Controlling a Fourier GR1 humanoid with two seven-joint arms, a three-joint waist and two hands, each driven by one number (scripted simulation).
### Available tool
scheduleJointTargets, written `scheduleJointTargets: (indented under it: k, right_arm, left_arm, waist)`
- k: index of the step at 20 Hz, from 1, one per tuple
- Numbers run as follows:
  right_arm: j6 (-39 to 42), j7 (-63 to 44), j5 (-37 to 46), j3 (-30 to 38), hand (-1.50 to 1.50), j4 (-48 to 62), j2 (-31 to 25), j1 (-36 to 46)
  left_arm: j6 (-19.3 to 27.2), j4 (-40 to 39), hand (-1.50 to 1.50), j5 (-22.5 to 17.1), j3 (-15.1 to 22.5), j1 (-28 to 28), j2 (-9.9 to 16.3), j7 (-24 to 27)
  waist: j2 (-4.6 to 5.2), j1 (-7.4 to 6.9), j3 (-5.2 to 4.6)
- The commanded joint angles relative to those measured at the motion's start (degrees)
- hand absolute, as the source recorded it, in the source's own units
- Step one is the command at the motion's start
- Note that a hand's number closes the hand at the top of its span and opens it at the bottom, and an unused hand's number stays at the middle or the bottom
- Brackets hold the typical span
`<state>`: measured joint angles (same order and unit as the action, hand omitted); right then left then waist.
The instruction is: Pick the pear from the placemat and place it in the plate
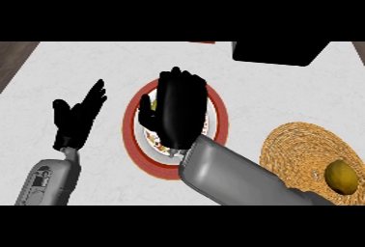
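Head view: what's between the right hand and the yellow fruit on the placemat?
In the head view, the right hand hovers over the plate; between it and the yellow fruit lie the grey right forearm, bare white counter and woven placemat.

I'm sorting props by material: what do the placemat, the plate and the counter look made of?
The placemat looks like woven straw or rattan: golden, matte, with coiled, braided rings. The plate looks like glazed ceramic: smooth red rim, white inner ring with a small printed pattern, mostly hidden under the right hand. The counter looks like pale polished stone, faintly mottled, though laminate is possible.
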<state>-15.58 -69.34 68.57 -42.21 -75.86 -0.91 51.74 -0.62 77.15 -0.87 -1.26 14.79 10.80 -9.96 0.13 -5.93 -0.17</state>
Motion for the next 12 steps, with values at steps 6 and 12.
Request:
scheduleJointTargets:
  k: [6, 12]
  right_arm:
    - [-7.29, -15.29, 0.84, -0.12, 1.50, 6.01, 0.86, -1.02]
    - [-9.28, -10.55, -7.79, -1.68, 1.50, 8.83, 0.86, -7.73]
  left_arm:
    - [0.83, 0.83, 0.00, 0.06, -0.86, -0.30, 0.23, -0.13]
    - [0.73, -0.16, 0.00, -0.04, -1.56, -0.80, 0.50, 0.75]
  waist:
    - [0.27, 1.96, 0.12]
    - [0.56, 2.55, 0.17]
